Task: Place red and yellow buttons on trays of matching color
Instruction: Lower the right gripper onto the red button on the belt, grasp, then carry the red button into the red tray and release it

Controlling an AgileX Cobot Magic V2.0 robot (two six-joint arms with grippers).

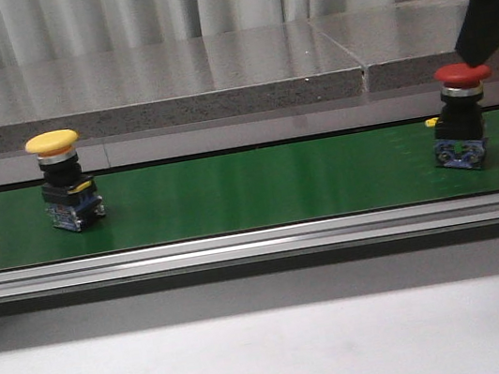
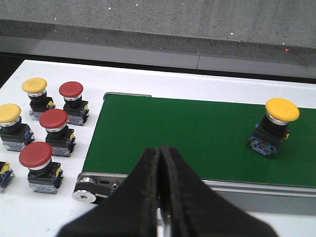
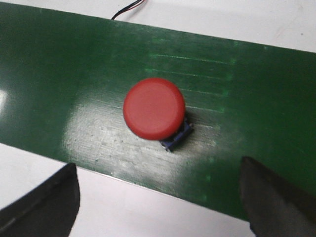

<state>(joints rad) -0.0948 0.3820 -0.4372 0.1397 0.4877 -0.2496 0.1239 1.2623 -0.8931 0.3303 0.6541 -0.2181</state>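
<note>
Red button (image 3: 154, 108) round glossy cap | green belt (image 3: 59, 74) scuffed matte

Four red buttons (image 2: 54, 118), three yellow buttons (image 2: 282, 109), perhaps another cut off at the edge.

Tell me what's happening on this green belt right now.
Two mushroom-head push buttons stand upright on the green conveyor belt: a yellow-capped button at its left end and a red-capped button at its right. The right gripper hangs open directly above the red one, touching nothing. The left gripper is shut and empty, short of the belt.
</note>
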